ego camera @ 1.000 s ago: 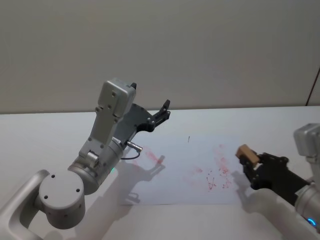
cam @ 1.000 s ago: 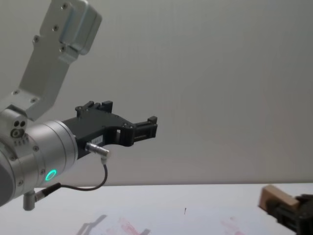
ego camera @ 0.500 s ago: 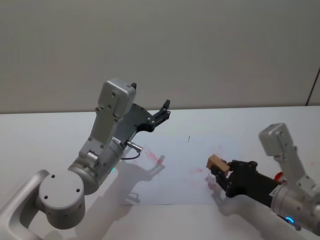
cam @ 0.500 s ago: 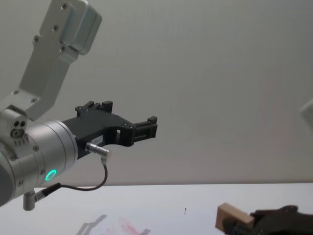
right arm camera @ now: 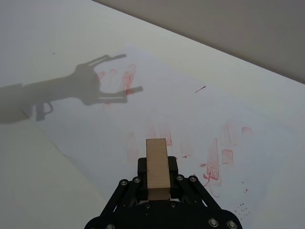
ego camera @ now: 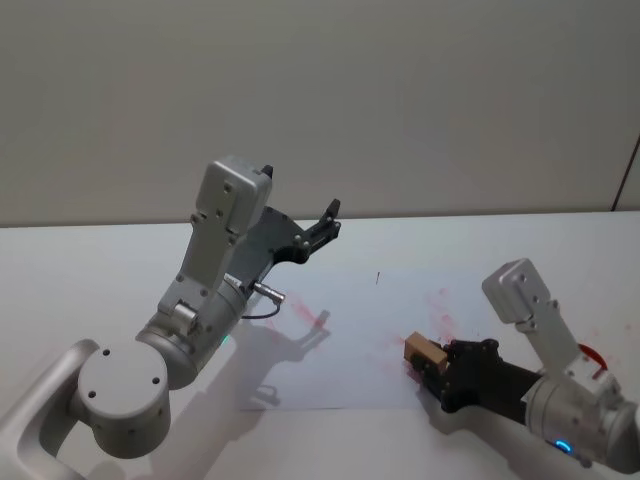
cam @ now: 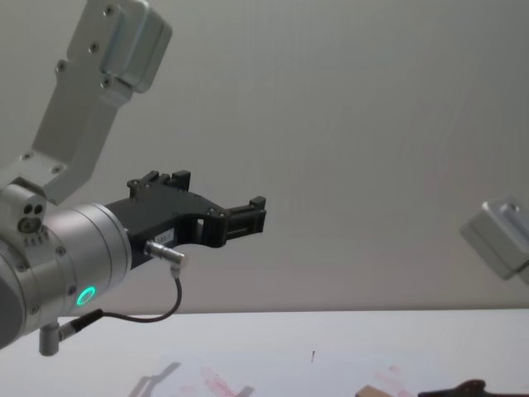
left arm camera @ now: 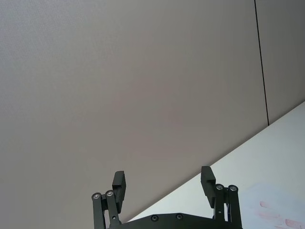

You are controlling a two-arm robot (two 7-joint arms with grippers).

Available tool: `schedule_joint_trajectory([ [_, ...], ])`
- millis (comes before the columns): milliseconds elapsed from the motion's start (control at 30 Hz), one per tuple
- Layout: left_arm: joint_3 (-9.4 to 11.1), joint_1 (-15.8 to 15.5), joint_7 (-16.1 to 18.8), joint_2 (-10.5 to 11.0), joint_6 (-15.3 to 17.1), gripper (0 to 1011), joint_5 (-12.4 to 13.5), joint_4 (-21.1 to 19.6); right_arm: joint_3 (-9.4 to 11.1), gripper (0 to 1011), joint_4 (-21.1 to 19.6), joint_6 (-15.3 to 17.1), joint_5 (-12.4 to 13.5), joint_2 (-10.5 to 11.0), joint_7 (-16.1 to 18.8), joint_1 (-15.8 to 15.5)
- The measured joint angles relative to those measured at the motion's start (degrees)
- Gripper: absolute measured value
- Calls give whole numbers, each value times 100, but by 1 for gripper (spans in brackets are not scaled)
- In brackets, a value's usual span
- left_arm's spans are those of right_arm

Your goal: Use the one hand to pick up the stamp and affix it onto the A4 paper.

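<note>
The right gripper point(right arm camera: 157, 177) pinches the stamp point(right arm camera: 157, 160) between its fingers point(right arm camera: 142, 171), block jutting past their tips above the red-smudged paper point(ego camera: 345, 335). The left gripper point(left arm camera: 163, 179) hangs raised, its fingers spread.

The right gripper point(right arm camera: 157, 168) sits in the foreground at the middle of the frame, black and clamped on the stamp point(right arm camera: 157, 157), a light wooden block pointing out over the A4 paper point(right arm camera: 162, 107). Red ink smudges point(right arm camera: 217, 160) mark the sheet around the block. A gripper-shaped shadow point(right arm camera: 88, 86) falls across the paper's edge and the white table point(right arm camera: 47, 38).
</note>
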Motion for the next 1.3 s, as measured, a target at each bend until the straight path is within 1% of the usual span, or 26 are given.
schedule_joint_trajectory([
  [333,0,0,0,0,0,1001,0,0,-44,218,63,164,-39,-10,-77,-11],
  [567,0,0,0,0,0,1001,0,0,-53,218,71,237,22,5,-160,-57],
  [833,0,0,0,0,0,1001,0,0,-55,218,107,252,95,12,-244,-85],
  [1100,0,0,0,0,0,1001,0,0,-50,218,136,64,307,-26,-333,-88],
  [1200,0,0,0,0,0,1001,0,0,-25,218,64,-79,467,-51,-368,-58],
  [1233,0,0,0,0,0,1001,0,0,-25,218,64,-79,467,-51,-368,-58],
  [1300,0,0,0,0,0,1001,0,0,0,217,5,-189,585,-61,-399,-37],
])
